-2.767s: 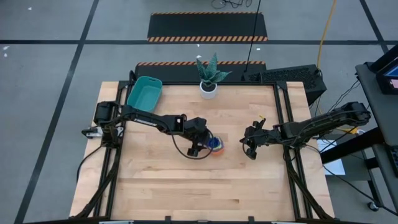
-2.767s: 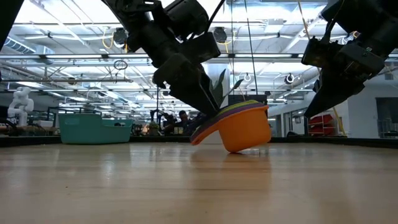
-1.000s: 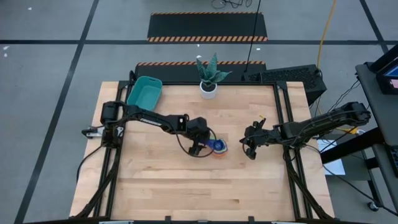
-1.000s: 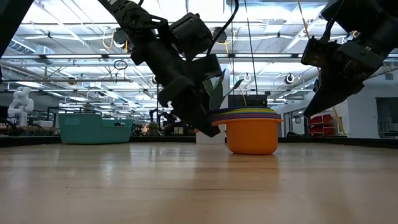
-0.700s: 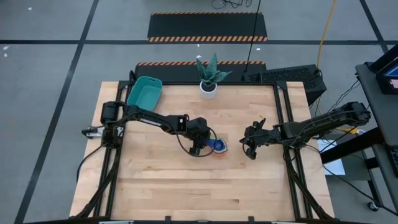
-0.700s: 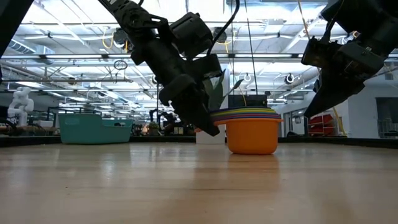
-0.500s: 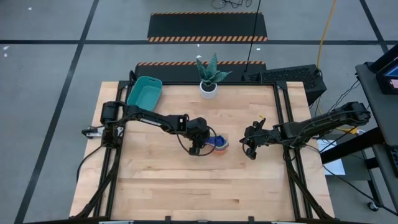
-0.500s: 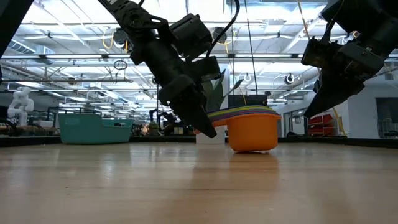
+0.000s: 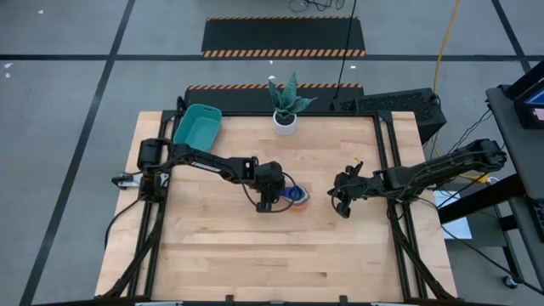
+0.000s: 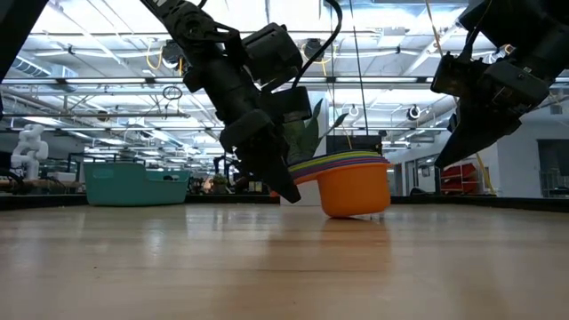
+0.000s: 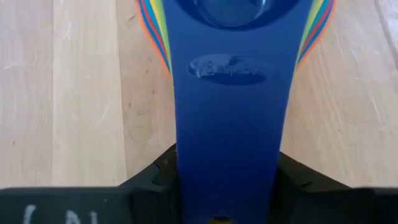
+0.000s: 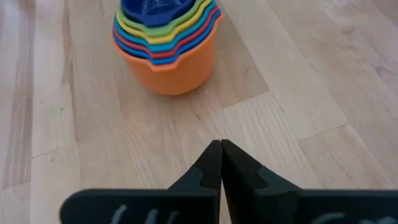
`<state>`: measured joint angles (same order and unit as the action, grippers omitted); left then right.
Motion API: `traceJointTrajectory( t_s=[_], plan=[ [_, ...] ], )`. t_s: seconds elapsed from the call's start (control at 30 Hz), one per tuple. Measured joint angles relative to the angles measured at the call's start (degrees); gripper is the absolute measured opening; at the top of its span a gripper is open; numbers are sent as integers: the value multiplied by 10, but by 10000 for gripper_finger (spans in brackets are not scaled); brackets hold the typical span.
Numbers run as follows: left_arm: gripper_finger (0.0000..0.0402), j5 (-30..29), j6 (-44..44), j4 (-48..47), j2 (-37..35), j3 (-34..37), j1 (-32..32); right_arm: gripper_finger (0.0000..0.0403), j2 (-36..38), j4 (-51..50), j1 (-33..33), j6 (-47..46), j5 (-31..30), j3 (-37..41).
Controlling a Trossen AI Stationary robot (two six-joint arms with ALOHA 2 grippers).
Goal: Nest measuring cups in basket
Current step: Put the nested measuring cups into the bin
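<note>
Nested measuring cups [image 10: 348, 182] near table [image 9: 255, 255] centre, orange outermost, dark blue innermost, stack tilted slightly with handle side lower. Left gripper [image 9: 270, 201] clamped on the stacked handles [image 11: 229, 112], jaws narrow. Right gripper [image 9: 340, 205] pinched fully closed, empty, hovering above table beside the stack, toward right edge, apart from it. Teal basket [image 9: 197, 127] at far left corner, well apart from cups. White plant pot [image 9: 286, 121] at far edge, mid-table.
</note>
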<state>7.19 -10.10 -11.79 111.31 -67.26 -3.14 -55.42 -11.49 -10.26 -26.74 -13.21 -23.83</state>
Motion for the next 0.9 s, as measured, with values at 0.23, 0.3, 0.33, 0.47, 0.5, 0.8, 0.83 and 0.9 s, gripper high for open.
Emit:
traceJointTrajectory(
  t_s=[0.23,0.3,0.33,0.47,0.5,0.8,0.83,0.9],
  plan=[
    [143,-1,2,0,0,0,1,0,0,0,0,0,0,0],
    [152,-2,4,0,0,0,2,0,0,0,0,0,0,0],
    [154,-2,7,0,0,0,3,0,0,0,0,0,0,0],
    [144,-2,27,-2,-6,0,6,0,0,0,0,0,0,0],
    [138,-2,29,0,-8,0,6,0,0,0,0,0,0,0],
    [136,-5,47,-26,-26,1,6,0,0,0,0,2,0,0],
    [136,-9,49,-22,-27,1,7,0,0,0,0,2,0,0],
    [136,-16,54,-41,-37,1,7,0,0,0,0,2,0,0]
  ],
)
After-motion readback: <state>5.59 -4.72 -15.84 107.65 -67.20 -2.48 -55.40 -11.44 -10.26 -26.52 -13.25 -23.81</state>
